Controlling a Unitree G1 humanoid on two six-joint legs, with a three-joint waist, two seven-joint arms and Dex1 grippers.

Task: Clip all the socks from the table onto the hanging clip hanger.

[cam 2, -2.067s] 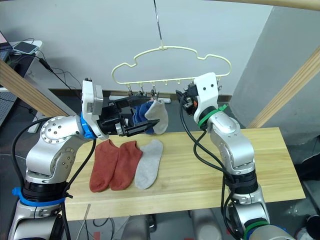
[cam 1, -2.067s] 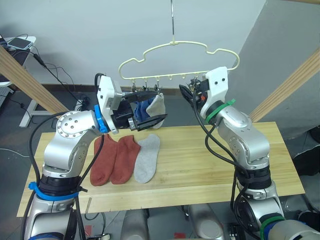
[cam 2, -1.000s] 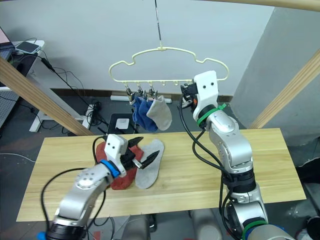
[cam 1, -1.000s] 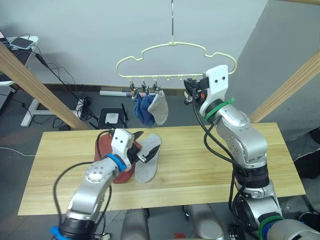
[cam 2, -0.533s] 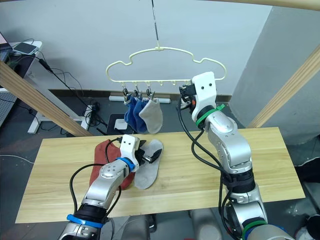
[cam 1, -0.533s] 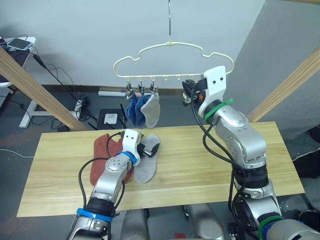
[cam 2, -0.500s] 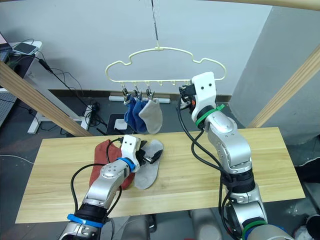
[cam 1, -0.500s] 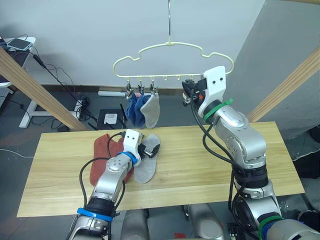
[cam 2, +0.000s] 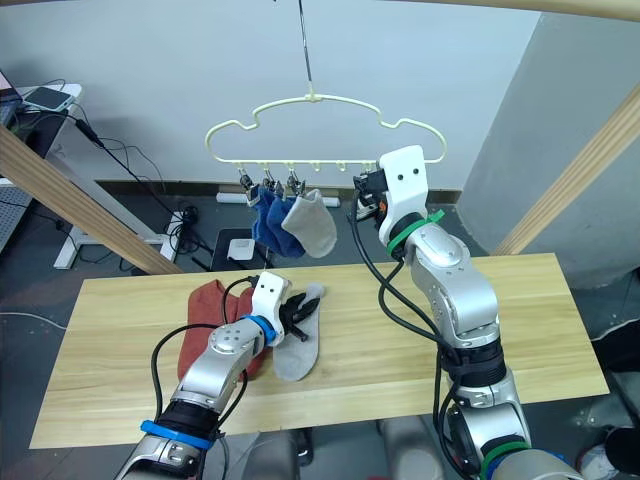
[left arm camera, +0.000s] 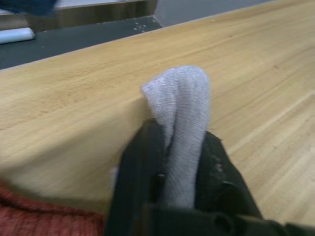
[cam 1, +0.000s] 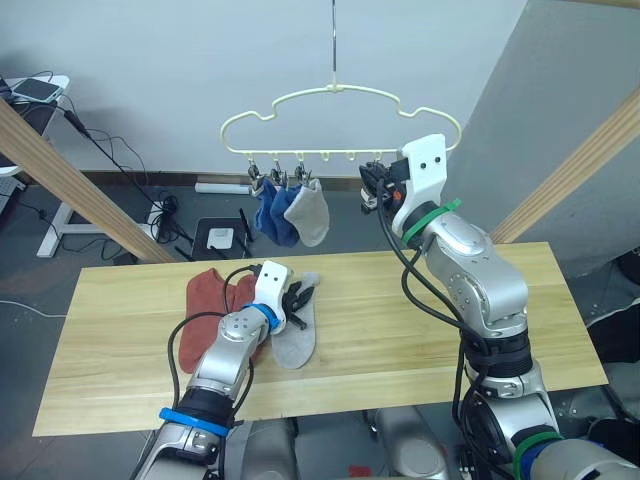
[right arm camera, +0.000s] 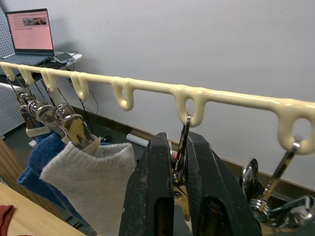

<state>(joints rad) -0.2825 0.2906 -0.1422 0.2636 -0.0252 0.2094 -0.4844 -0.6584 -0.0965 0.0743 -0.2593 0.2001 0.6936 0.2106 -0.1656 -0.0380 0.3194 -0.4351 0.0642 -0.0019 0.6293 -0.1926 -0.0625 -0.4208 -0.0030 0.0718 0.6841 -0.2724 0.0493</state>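
The pale-yellow clip hanger (cam 1: 330, 98) hangs over the table's (cam 1: 450, 330) far edge. Two blue socks (cam 1: 268, 210) and one grey sock (cam 1: 311, 215) are clipped at its left end. My right gripper (cam 1: 372, 186) is shut on one of the hanger's metal clips (right arm camera: 180, 145) to the right of them. On the table lies another grey sock (cam 1: 295, 338). My left gripper (cam 1: 298, 300) is shut on its far end, and the fabric (left arm camera: 180, 110) is bunched up between the black fingers (left arm camera: 139, 167). Two rust-red socks (cam 1: 207, 298) lie just left of it, one partly under my left arm.
Slanted wooden poles stand at the left (cam 1: 60, 170) and right (cam 1: 570, 170) of the table. A further metal clip (right arm camera: 283, 206) hangs to the right of the one I hold. Behind are a desk with a phone (cam 1: 35, 88) and a laptop (right arm camera: 33, 32).
My left gripper, open up at the hanger earlier, has come down and shut on the far end of the grey sock on the table. The right gripper still holds the clip.
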